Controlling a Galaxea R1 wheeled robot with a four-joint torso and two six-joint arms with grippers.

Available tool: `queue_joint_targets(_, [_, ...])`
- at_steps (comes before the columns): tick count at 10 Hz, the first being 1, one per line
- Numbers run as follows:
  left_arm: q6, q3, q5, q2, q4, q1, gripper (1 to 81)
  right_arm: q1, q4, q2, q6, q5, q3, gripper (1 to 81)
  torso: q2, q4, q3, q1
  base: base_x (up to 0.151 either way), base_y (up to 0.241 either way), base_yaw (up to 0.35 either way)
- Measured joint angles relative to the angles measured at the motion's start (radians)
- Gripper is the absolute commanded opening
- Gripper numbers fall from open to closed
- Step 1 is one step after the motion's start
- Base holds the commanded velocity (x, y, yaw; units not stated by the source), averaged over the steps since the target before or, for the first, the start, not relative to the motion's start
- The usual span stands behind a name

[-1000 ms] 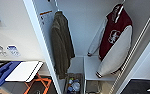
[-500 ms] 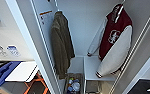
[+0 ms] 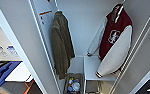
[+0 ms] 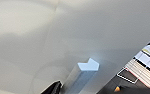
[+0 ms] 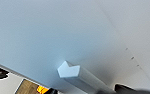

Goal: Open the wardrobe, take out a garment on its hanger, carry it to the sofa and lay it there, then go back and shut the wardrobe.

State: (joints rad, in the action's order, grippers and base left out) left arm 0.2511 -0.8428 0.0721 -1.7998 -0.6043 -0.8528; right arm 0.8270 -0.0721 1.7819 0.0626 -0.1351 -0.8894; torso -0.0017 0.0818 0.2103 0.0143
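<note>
The wardrobe [image 3: 86,27] stands open in the head view, its white doors swung out to the left [image 3: 21,45] and to the right [image 3: 147,57]. Inside on the right hangs the garment [image 3: 116,37], a maroon jacket with white sleeves and a white chest emblem. Its hanger is hard to make out at the collar. In the left wrist view a small pale handle [image 4: 87,68] juts from a white door panel very close to the camera. The right wrist view shows a like handle [image 5: 71,71] on a white panel.
An olive-brown coat [image 3: 61,47] hangs on the wardrobe's left side. Below the jacket is a white shelf [image 3: 94,67], and an open box of small items [image 3: 73,85] sits on the wardrobe floor. A bright blue shape [image 3: 3,72] shows past the left door.
The left door has swung further in. The jacket and the coat hang as before.
</note>
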Motion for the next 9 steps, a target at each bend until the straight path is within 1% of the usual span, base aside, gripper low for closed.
queue_joint_targets(1, [0.036, 0.023, -0.004, 0.026, -0.003, -0.03, 81.1, 0.007, 0.004, -0.01, 0.001, -0.007, 0.003, 81.1, 0.0, 0.0, 0.0, 0.0, 0.0, 0.0, 0.0])
queue_joint_targets(2, [0.036, 0.126, -0.061, 0.01, -0.011, -0.14, 81.1, 0.013, 0.007, -0.016, 0.002, -0.014, 0.004, 81.1, 0.0, 0.0, 0.0, 0.0, 0.0, 0.0, 0.0])
queue_joint_targets(3, [0.035, 0.162, -0.041, -0.009, -0.013, -0.167, 81.1, 0.021, 0.006, -0.021, 0.002, -0.027, 0.003, 81.1, -0.001, 0.0, 0.0, -0.003, 0.0, 0.0, 0.0])
queue_joint_targets(4, [0.037, 0.1, -0.006, 0.037, -0.015, -0.168, 81.1, 0.041, 0.015, -0.053, 0.005, -0.04, 0.004, 81.1, -0.001, 0.0, -0.001, -0.003, 0.0, 0.0, 0.0])
queue_joint_targets(5, [0.037, 0.065, -0.002, 0.04, -0.018, -0.206, 81.1, 0.049, 0.022, -0.063, 0.005, -0.047, 0.005, 81.1, -0.002, 0.0, -0.001, -0.003, 0.0, 0.0, 0.0])
queue_joint_targets(6, [0.036, 0.054, 0.024, 0.027, -0.021, -0.229, 81.1, 0.063, 0.021, -0.067, 0.005, -0.064, 0.003, 81.1, -0.002, 0.0, -0.001, -0.004, 0.0, 0.0, 0.0])
queue_joint_targets(7, [0.036, 0.036, 0.04, 0.021, -0.024, -0.235, 81.1, 0.085, 0.013, -0.08, -0.026, -0.04, -0.001, 81.1, -0.003, 0.0, -0.002, -0.004, 0.0, 0.0, 0.0])
queue_joint_targets(8, [0.037, 0.009, 0.049, 0.011, -0.024, -0.24, 81.1, 0.146, 0.013, -0.084, -0.027, 0.02, -0.026, 81.1, -0.003, 0.0, -0.002, -0.004, 0.0, 0.0, 0.0])
queue_joint_targets(9, [0.036, -0.017, 0.058, -0.009, -0.025, -0.257, 81.1, 0.167, 0.013, -0.085, -0.029, 0.023, -0.048, 81.1, -0.003, 0.0, -0.002, -0.005, 0.0, 0.0, 0.0])
